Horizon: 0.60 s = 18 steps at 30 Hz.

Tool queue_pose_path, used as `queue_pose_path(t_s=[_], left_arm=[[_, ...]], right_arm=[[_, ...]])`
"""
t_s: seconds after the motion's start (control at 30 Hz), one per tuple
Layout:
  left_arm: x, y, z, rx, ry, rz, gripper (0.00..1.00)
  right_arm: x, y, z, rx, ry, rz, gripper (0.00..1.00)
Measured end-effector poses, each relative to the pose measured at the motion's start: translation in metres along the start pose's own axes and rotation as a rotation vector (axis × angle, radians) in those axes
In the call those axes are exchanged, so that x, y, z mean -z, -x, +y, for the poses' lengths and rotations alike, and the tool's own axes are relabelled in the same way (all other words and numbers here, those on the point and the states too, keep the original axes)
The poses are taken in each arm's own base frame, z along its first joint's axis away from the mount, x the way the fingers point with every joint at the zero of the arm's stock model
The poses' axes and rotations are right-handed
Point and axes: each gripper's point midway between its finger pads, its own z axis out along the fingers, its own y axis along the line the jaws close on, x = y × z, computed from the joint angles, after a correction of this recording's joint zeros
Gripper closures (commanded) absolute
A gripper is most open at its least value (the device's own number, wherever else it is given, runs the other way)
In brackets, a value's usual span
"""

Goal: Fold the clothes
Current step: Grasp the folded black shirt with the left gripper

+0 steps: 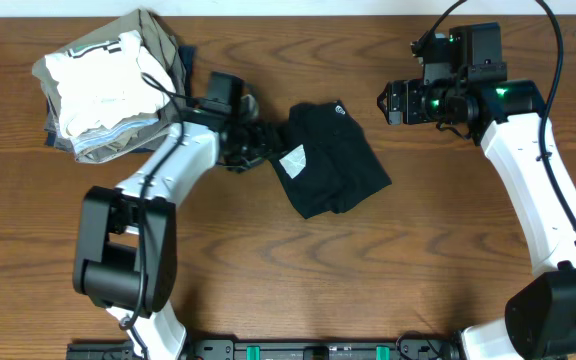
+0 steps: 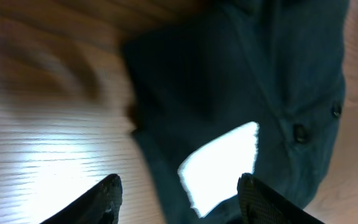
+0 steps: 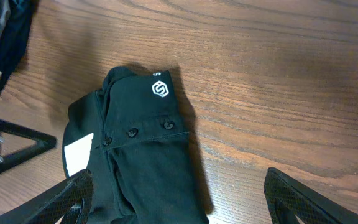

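In the middle of the wooden worktop (image 1: 268, 260), the clothes (image 1: 338, 165), a black garment, are lying bunched into a rough, compact fold. A white label (image 1: 295, 160) is showing at the edge nearest the left arm, and a small white logo (image 3: 161, 89) is sitting at the far corner. Two dark buttons (image 3: 132, 132) are showing along a seam below the logo. The left hand (image 1: 258, 150) is hovering at the garment's left edge with its fingers (image 2: 107, 196) standing apart and gripping nothing. In the left wrist view the label and dark cloth are showing beyond them, though whether they are touching the cloth cannot be told. The right hand (image 1: 386, 102) is hanging off to the garment's right, apart from it, its fingers (image 3: 67, 196) spread wide and holding nothing. At the far left corner of the worktop, a stack of folded white, khaki and grey garments (image 1: 108, 85) is resting just beside the left arm, apart from the black garment.
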Motion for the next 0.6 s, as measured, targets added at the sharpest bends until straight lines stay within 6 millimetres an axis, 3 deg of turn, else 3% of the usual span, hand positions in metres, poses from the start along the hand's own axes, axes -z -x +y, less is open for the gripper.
queue_pose_path(t_s=[0.2,0.6], left_arm=[[-0.014,-0.018,-0.005,0.041,0.035,0.015,0.40],[-0.033,-0.024,0.002,0.073,0.059,0.016,0.40]], right_arm=[[0.000,-0.001,-0.001,-0.002,-0.001,0.003,0.14],[0.000,-0.001,-0.001,-0.002,-0.001,0.003,0.13]])
